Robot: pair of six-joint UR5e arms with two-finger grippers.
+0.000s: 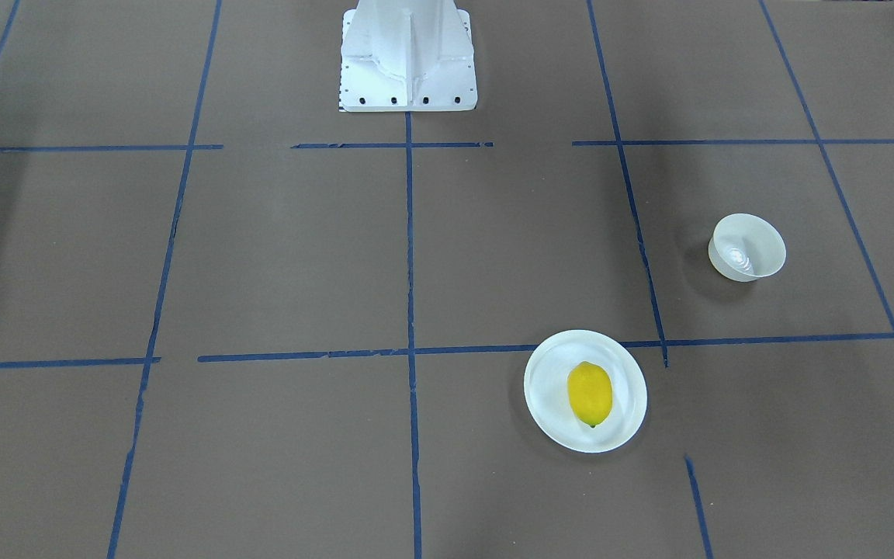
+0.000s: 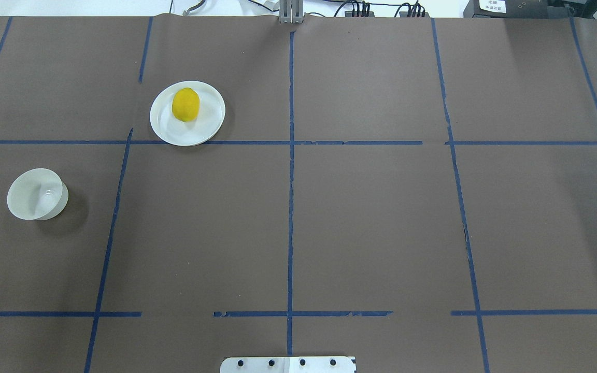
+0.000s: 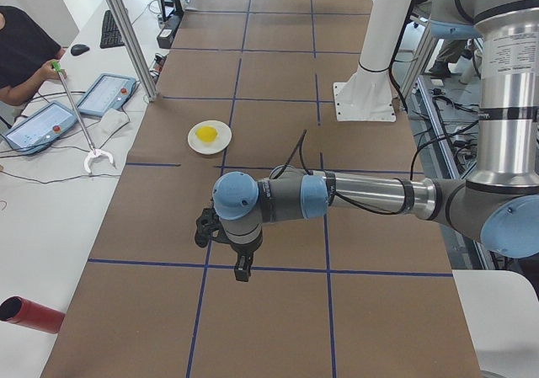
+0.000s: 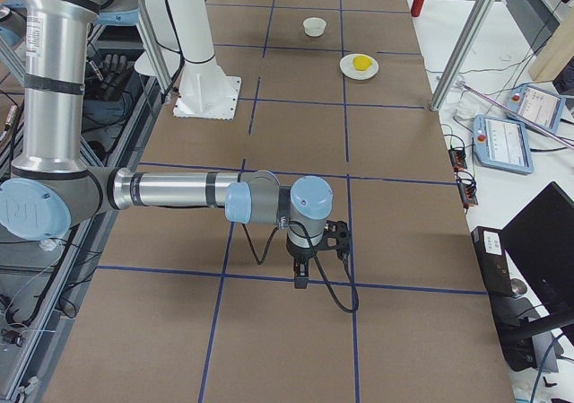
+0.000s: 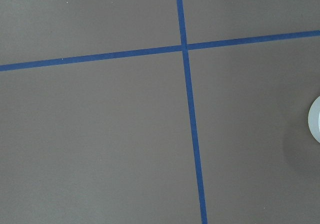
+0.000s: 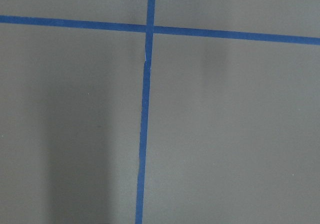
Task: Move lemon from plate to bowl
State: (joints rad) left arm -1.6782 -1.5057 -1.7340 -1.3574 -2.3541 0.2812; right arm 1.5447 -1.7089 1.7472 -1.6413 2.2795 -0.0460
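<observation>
Overhead exterior: lemon [image 2: 185, 104] is sitting on plate [image 2: 184, 133], upper left; bowl [image 2: 37, 194] is standing mid left, well apart. Lemon is probably light, firm and prone to rolling, so I'm suggesting a pinch across its narrow middle. Left gripper [image 3: 242, 270] and right gripper [image 4: 300, 280] jaws: can't tell.

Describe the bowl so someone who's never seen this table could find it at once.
From overhead, take the brown table crossed by blue tape lines. Two white dishes sit on its left half; the bowl is the one nearer the robot and the left edge. Unlike the wide, flat plate holding the lemon, it is small, deep and empty.
</observation>
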